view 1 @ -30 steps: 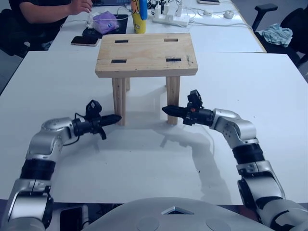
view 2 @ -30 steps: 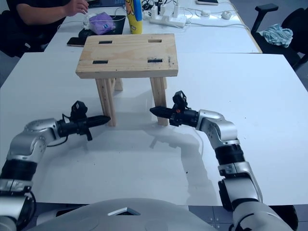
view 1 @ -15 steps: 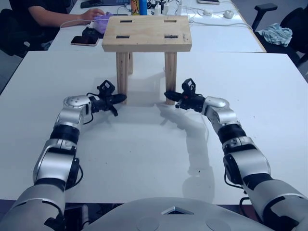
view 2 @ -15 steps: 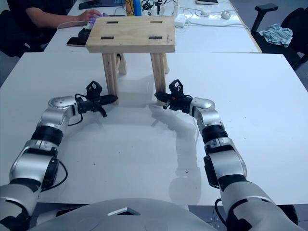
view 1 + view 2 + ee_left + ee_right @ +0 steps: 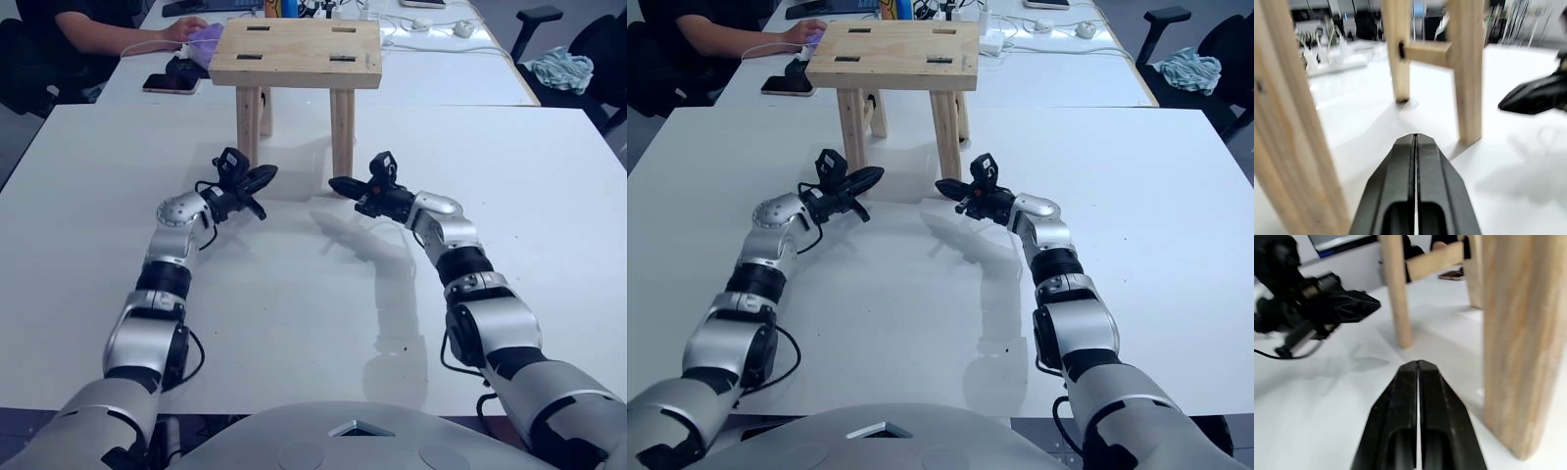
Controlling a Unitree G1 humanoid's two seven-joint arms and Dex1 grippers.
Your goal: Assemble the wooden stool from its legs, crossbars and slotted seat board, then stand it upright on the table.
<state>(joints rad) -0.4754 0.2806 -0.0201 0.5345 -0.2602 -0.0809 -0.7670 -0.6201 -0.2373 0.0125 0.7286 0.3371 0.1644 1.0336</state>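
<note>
left gripper [image 5: 265,174] and right gripper [image 5: 334,182] extended forward, closed, near stool [image 5: 299,54].

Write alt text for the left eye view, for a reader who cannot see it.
A finished wooden stool stands upright toward the far edge of a white table. The robot's left hand and right hand, both shut and holding nothing, point toward each other low in front of its near legs.

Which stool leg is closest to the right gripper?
The front leg on the robot's right: the right gripper sits just before its foot. No other comes as close.
</note>
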